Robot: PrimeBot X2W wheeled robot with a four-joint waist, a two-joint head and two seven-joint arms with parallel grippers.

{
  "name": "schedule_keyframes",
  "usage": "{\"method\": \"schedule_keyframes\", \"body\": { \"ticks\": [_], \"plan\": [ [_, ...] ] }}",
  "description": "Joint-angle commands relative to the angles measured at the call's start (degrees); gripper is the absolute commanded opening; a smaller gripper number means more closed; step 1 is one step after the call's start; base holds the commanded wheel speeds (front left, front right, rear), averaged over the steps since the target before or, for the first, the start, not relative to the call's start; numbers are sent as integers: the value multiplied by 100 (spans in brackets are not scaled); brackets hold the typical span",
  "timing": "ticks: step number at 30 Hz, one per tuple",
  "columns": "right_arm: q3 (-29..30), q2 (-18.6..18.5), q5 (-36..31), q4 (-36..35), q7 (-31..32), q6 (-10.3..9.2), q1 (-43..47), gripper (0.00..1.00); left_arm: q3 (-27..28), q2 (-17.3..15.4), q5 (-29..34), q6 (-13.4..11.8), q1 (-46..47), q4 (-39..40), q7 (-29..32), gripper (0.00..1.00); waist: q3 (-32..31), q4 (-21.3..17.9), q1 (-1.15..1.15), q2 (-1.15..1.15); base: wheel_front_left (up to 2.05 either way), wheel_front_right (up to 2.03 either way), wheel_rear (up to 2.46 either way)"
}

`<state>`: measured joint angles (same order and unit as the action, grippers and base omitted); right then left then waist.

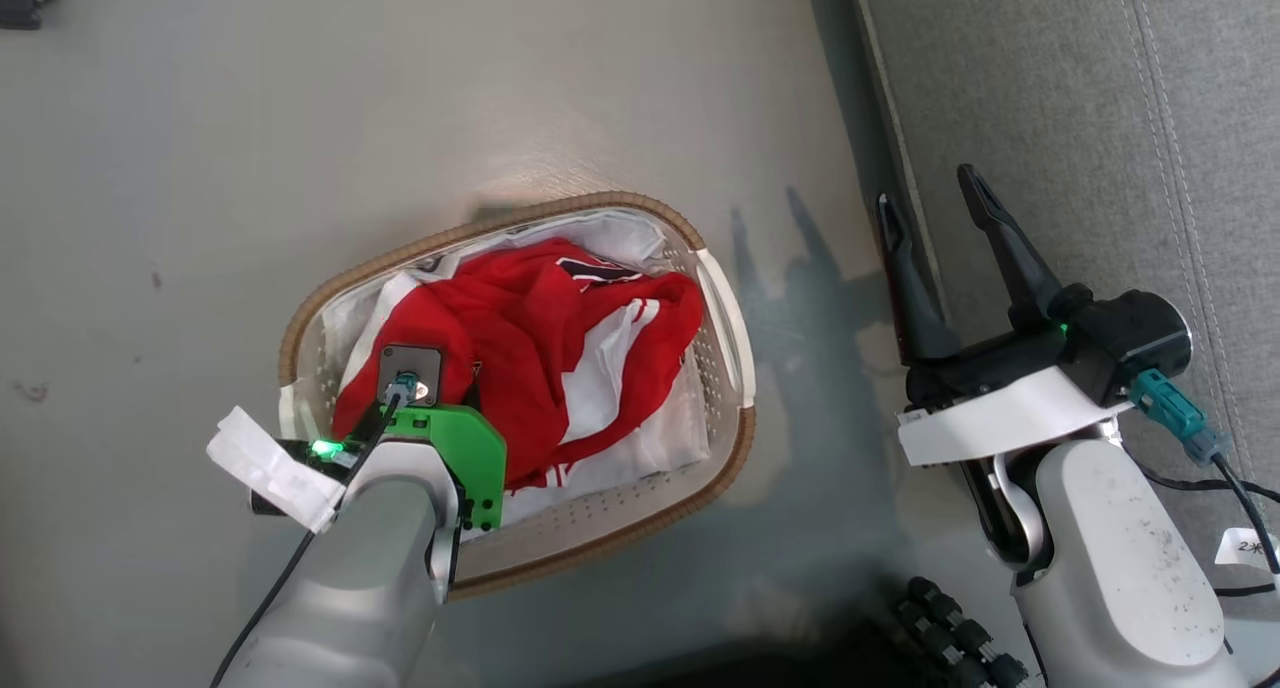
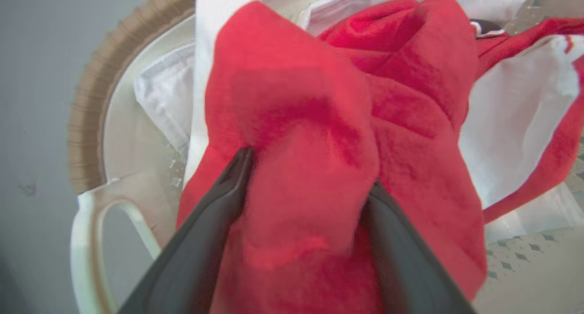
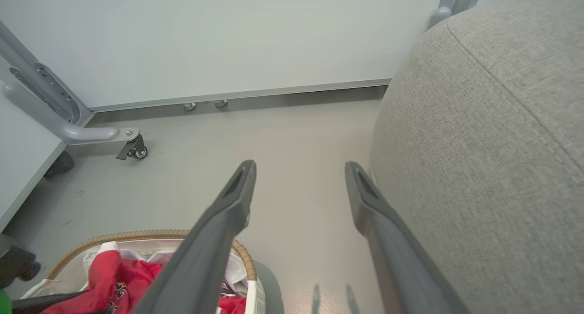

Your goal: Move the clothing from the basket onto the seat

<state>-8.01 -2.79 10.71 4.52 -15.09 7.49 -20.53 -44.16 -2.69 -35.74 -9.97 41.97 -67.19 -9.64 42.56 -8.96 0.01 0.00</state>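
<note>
Red clothing with white panels and a black-and-white print lies heaped in the oval cream basket with the brown woven rim, which stands on the grey floor. My left gripper reaches down into the basket and is open. Its two dark fingers straddle a raised fold of the red clothing, which bulges between them. My right gripper hovers open with nothing in it beside the front edge of the grey seat, to the right of the basket. The right wrist view shows the seat curving alongside the right gripper.
A white liner sheet lies under the red garments. A grey frame leg with a castor stands by the pale wall panel beyond the basket. A dark part of my base sits at the bottom edge.
</note>
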Motion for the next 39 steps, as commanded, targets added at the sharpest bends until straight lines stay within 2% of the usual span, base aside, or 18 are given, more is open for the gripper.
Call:
{"method": "schedule_keyframes", "body": {
  "ticks": [1, 2, 3, 4, 5, 15, 26, 32, 39],
  "plan": [
    [-17, -19, 36, -1, -12, 0, -52, 100, -9, -37, -68, -38, 125, -72, 19, 99, 98, -110, -1, 0, 0, 0, 0],
    [-24, -19, 47, 3, -12, 0, -63, 100, -18, -37, -83, -41, 125, -101, 22, 77, 102, -120, -1, 0, 0, 0, 0],
    [-37, -20, 71, 9, -12, 0, -82, 100, -39, -36, -115, 10, 124, -137, 35, 34, 104, -140, -1, 0, 0, 0, 0],
    [-50, -19, 90, 14, -12, 0, -88, 100, -47, -35, -155, 61, 128, -162, 43, 4, 98, -155, -1, 0, 0, 0, 0],
    [-57, -19, 96, 20, -12, 0, -87, 100, -54, -35, -166, 87, 129, -181, 29, 0, 88, -164, -1, 0, 0, 0, 0],
    [25, -21, -8, 164, -12, 0, 130, 100, -279, -35, -425, 401, -198, 97, -341, 0, -424, -37, -1, 0, 0, 0, 0],
    [73, -22, -238, 339, -12, 0, 584, 100, -644, -31, -507, 642, -744, 679, -563, 0, -1574, 328, -1, 0, 0, 0, 0],
    [122, -23, -314, 471, -13, -1, 967, 100, -571, -34, -265, 649, -1009, 1271, -562, 0, -2368, 487, -1, 0, 0, 0, 0],
    [255, -22, -362, 609, -12, -1, 1430, 100, -409, -151, 173, 809, -1215, 1930, -564, 0, -3289, 645, -1, 0, 0, 0, 0]
  ]
}}
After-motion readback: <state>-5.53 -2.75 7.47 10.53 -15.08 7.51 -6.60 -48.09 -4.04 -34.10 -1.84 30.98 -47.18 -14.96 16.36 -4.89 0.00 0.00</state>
